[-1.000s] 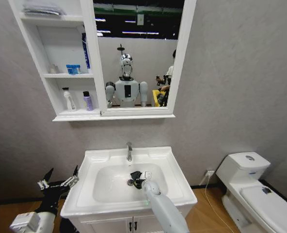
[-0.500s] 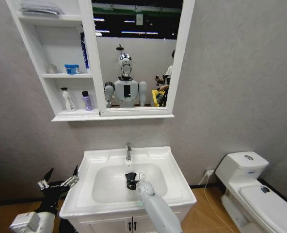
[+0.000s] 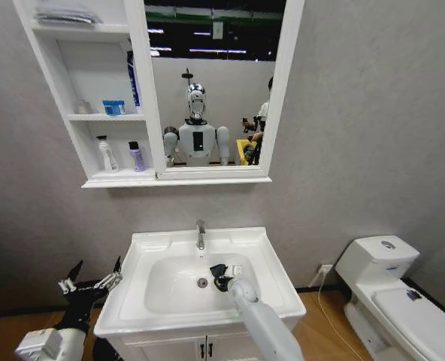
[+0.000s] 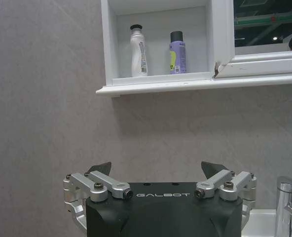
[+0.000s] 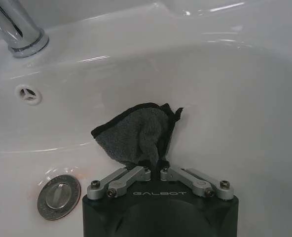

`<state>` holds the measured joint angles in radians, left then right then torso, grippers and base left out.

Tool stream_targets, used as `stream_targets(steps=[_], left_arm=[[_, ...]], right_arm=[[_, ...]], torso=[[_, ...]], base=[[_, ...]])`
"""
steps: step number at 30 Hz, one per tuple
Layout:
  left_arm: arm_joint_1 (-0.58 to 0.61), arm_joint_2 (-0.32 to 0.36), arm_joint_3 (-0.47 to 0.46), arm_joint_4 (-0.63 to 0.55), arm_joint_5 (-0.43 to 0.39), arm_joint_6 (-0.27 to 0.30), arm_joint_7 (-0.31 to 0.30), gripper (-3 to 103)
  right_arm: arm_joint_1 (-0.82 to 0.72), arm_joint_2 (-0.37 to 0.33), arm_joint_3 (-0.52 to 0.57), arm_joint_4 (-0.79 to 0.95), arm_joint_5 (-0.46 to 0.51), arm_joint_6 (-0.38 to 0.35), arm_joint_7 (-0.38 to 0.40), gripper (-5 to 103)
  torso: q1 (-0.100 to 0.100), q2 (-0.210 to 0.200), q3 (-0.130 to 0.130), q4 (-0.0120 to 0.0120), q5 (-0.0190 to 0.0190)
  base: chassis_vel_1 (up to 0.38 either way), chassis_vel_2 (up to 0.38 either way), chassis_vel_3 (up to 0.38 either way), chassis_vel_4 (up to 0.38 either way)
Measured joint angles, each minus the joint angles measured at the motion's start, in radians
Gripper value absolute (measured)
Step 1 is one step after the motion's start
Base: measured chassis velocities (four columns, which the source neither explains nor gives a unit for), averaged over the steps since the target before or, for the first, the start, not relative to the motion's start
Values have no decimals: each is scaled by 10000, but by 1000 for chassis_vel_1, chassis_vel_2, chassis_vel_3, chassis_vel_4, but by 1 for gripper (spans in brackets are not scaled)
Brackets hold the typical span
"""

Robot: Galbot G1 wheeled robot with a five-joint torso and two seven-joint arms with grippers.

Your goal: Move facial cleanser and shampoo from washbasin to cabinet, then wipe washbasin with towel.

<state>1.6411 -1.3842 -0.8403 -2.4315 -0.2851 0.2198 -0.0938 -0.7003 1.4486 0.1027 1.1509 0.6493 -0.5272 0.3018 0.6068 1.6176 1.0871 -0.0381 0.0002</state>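
My right gripper reaches into the bowl of the white washbasin, shut on the dark grey towel. In the right wrist view the towel is bunched to the right of the drain and the tap base, with the gripper pinching its near edge. A white bottle and a purple bottle stand on the lowest shelf of the cabinet; both bottles show in the left wrist view. My left gripper hangs open left of the basin.
A chrome tap stands at the basin's back edge. A white toilet is at the right. The mirror panel reflects the robot. Small blue items sit on the middle shelf. The vanity doors lie below the basin.
My right gripper has carried the towel across the bowl from over the drain towards the right. The left arm has stayed still.
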Motion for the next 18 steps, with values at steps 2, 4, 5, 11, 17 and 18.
stream_targets(steps=[2,4,5,11,17,18], left_arm=[[0,0,0,0,0,0,0,100],[0,1,0,0,0,0,0,100],[0,1,0,0,0,0,0,100],[0,0,0,0,0,0,0,100],[0,0,0,0,0,0,0,100],[0,0,0,0,0,0,0,100]], right_arm=[[-21,-108,34,170,-371,51,7,4],[-22,-219,-64,392,-669,61,250,4],[-22,-219,-64,392,-669,61,250,4],[61,-348,-419,853,-1288,-171,978,3],[238,-453,-493,951,-2303,77,1257,3],[238,-453,-493,951,-2303,77,1257,3]], torso=[[0,0,1,-5,-2],[0,-1,1,-6,-3],[0,-1,1,-6,-3],[0,-1,1,-5,-3],[1,-1,0,-3,-2],[1,-1,0,-3,-2]], base=[[0,0,0,0],[0,0,0,0],[0,0,0,0],[0,0,0,0],[0,0,0,0],[0,0,0,0]])
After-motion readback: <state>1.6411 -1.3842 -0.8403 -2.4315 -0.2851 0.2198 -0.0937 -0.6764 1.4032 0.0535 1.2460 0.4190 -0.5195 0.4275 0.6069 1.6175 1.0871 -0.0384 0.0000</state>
